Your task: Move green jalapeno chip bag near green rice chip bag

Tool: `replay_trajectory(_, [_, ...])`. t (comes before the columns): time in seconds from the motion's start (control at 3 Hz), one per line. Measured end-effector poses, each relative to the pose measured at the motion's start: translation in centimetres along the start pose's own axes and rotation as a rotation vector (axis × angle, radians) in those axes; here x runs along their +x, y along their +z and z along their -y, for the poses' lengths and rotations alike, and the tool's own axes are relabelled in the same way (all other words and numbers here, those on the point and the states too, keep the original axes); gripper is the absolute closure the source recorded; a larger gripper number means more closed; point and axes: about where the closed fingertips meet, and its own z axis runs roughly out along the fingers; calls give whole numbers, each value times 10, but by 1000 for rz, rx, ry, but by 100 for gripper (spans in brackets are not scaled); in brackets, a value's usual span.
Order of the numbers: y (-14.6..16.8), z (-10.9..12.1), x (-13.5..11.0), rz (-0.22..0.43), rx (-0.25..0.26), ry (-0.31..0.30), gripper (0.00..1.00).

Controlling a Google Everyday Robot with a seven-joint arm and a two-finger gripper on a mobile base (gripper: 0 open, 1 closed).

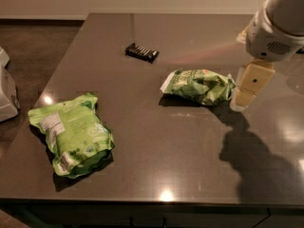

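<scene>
The green jalapeno chip bag [199, 85] is the smaller, wrinkly, darker green bag with a white end on its left, lying on the dark table right of centre. The green rice chip bag [71, 134] is the larger, puffy lime-green bag with a white label panel, lying at the table's front left. My gripper [248, 87] hangs from the white arm [275, 30] at the right and sits just beside the right end of the jalapeno bag, well above the table top. It holds nothing that I can see.
A small dark wrapped bar [141, 52] lies at the back of the table [156, 165], left of centre. A white object [7, 94] stands off the table's left edge. The arm's shadow falls on the front right of the table.
</scene>
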Motion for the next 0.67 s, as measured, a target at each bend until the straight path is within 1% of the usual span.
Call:
replay_trajectory(0.33, [33,24,-6,-6,-2,-5,0])
replay_trajectory(0.67, [63,36,-14,-5,-23,2,0])
